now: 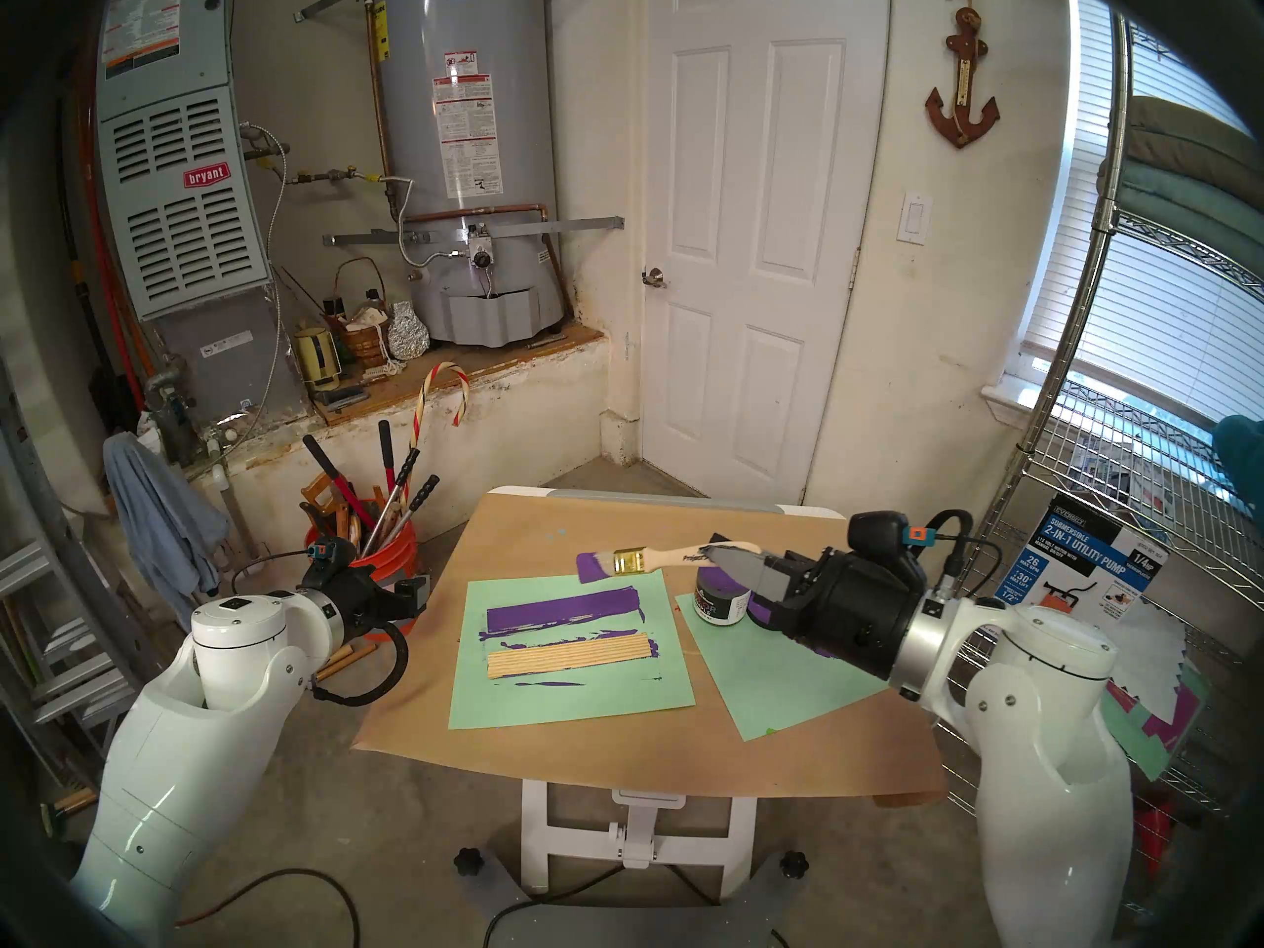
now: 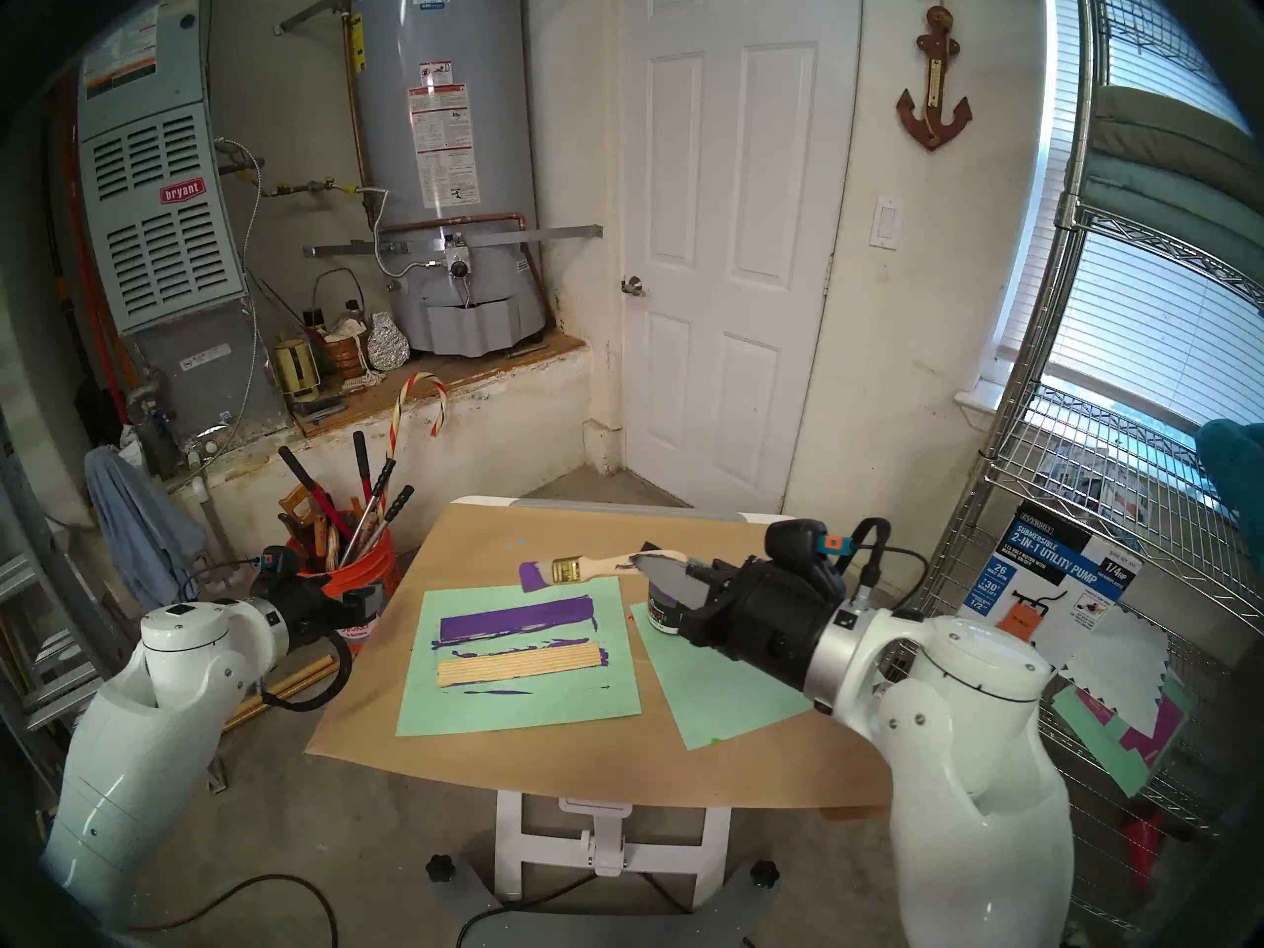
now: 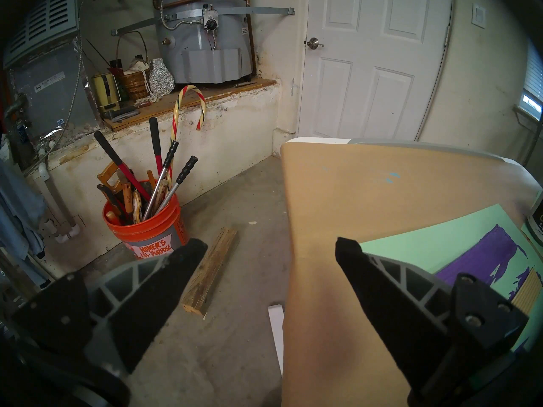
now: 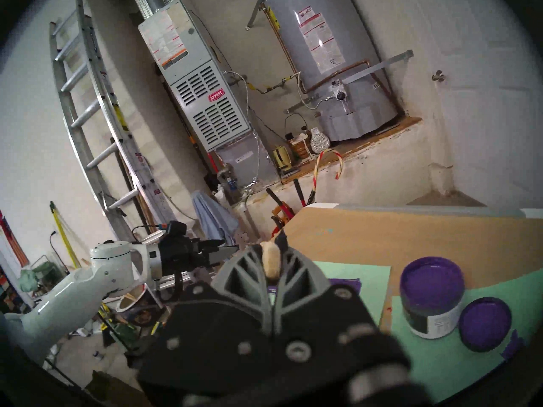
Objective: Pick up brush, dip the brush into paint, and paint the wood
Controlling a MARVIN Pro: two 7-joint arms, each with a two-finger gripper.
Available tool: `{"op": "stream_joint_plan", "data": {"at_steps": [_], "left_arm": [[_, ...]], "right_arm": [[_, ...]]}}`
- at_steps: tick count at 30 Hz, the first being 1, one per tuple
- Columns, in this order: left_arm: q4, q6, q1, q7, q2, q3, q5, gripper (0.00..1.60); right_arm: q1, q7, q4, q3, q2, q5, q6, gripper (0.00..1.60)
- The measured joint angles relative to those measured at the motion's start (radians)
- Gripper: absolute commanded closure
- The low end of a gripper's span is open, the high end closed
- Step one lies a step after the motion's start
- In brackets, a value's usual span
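My right gripper [image 1: 726,557] is shut on the pale handle of the brush [image 1: 646,560], held level above the table; its purple bristles [image 1: 592,566] point left, past the far edge of the green sheet. The handle's end [image 4: 271,259] shows between the fingers in the right wrist view. The open paint jar [image 4: 431,294] stands on the right green sheet, just under the gripper. The wood [image 1: 569,658], a pale ribbed strip, lies on the left green sheet [image 1: 547,693] below a purple stripe. Off the table's left edge, my left gripper [image 3: 271,245] hangs open and empty.
The jar's purple-smeared lid [image 4: 484,324] lies beside the jar. An orange bucket of tools [image 1: 383,543] stands on the floor by the table's left corner, with a wood block [image 3: 210,268] near it. A wire shelf [image 1: 1128,516] with a boxed pump is at the right.
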Motion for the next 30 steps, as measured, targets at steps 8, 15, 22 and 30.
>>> {"op": "stream_joint_plan", "data": {"at_steps": [8,15,22,30], "left_arm": [[0.000,0.000,0.000,0.000,0.000,0.000,0.000,0.00],[0.000,0.000,0.000,0.000,0.000,0.000,0.000,0.00],[0.000,0.000,0.000,0.000,0.000,0.000,0.000,0.00],[0.000,0.000,0.000,0.000,0.000,0.000,0.000,0.00]], "right_arm": [[0.037,-0.062,0.065,-0.102,-0.029,-0.030,0.038,1.60],[0.060,-0.078,0.093,-0.150,-0.039,-0.048,0.059,1.60],[0.075,-0.073,0.096,-0.176,-0.040,-0.047,0.080,1.60],[0.081,-0.070,0.107,-0.216,-0.035,-0.060,0.092,1.60]]}}
